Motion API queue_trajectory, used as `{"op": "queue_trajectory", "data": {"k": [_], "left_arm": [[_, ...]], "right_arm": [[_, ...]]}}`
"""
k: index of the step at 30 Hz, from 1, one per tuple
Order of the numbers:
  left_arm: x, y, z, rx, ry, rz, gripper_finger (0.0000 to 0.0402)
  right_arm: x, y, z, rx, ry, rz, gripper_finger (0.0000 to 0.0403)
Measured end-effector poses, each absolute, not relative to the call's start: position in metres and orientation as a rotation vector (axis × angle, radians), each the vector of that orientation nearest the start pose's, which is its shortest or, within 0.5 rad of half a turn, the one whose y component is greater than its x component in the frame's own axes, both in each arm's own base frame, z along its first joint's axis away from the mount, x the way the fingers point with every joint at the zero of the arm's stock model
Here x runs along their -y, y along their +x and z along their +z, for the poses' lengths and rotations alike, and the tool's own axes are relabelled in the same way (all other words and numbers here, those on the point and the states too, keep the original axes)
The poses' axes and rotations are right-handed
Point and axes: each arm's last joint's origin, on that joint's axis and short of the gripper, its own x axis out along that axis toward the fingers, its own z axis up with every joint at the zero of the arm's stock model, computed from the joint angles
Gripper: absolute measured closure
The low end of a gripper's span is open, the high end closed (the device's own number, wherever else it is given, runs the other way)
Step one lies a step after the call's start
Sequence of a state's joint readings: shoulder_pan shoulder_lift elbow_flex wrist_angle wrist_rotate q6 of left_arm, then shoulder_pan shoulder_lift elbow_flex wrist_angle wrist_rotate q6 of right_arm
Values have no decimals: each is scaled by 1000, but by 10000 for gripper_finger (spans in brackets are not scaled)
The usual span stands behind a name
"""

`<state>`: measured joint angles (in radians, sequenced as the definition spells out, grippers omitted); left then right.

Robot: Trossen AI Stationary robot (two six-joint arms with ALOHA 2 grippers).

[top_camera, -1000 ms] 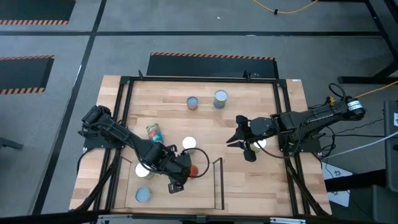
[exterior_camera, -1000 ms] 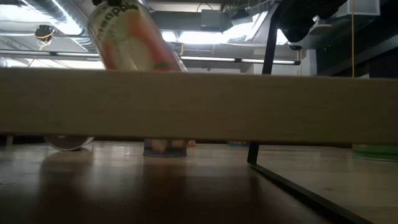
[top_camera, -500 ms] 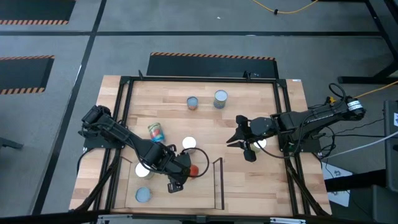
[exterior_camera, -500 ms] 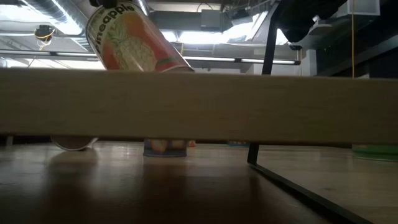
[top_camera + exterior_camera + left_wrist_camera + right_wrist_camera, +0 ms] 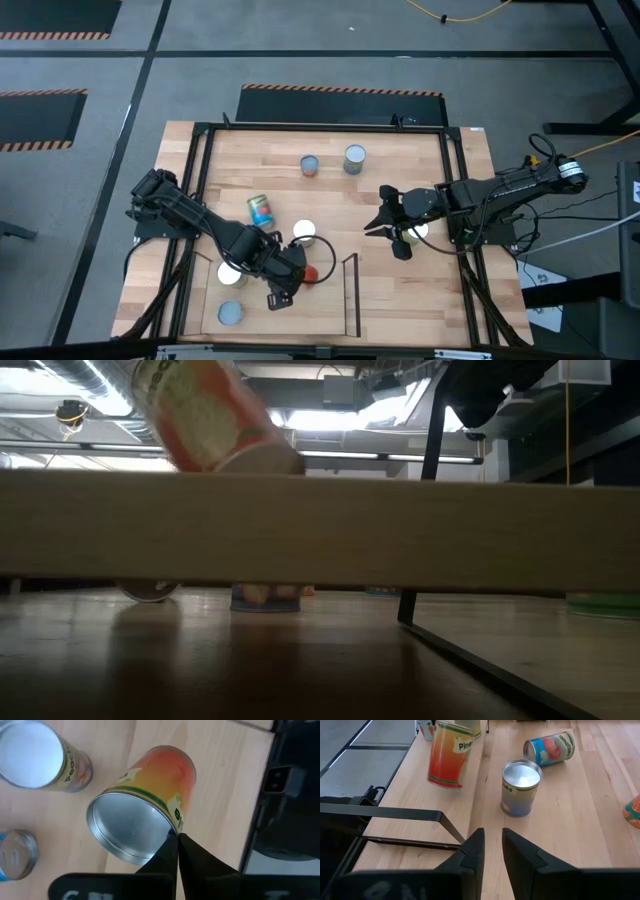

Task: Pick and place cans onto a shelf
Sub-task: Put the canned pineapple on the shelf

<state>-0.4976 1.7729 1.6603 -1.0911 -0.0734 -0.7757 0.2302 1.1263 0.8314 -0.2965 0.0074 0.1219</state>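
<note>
My left gripper (image 5: 288,284) is over the shelf (image 5: 351,295), shut at an orange pineapple can (image 5: 311,272), which tilts above the shelf board (image 5: 400,530) in the low view (image 5: 210,415). Two white- or grey-topped cans (image 5: 232,272) (image 5: 230,313) stand on the shelf at its left. A blue can (image 5: 260,210) lies on its side on the table. A white-topped can (image 5: 303,232) stands beside it. My right gripper (image 5: 370,228) waits right of centre, slightly open and empty (image 5: 492,845). My left gripper has its shut fingertips (image 5: 170,851) at the rim (image 5: 167,827) of the can's silver end, apparently pinching the rim at their very ends. The can leans toward the table's left. Its lower end is hidden behind the board edge, so I cannot tell whether it is lifted clear.
Two more cans (image 5: 310,165) (image 5: 354,157) stand toward the table's far side. A green-labelled can (image 5: 415,232) stands under my right arm. The shelf's black end rails (image 5: 395,812) lie between my right gripper and the shelf.
The blue can lying on the table has rolled a little toward the table's right edge. The pineapple can has rocked and turned in place while staying tilted over the shelf. My right arm has kept still.
</note>
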Motion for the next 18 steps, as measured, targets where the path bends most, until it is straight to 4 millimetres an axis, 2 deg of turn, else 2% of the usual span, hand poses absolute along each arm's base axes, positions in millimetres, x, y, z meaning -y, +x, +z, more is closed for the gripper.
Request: {"op": "queue_trajectory", "data": {"k": [18], "left_arm": [[168, 313, 305, -1259, -366, 103, 401]], "right_arm": [[-54, 232, 274, -600, 47, 180, 331]]}}
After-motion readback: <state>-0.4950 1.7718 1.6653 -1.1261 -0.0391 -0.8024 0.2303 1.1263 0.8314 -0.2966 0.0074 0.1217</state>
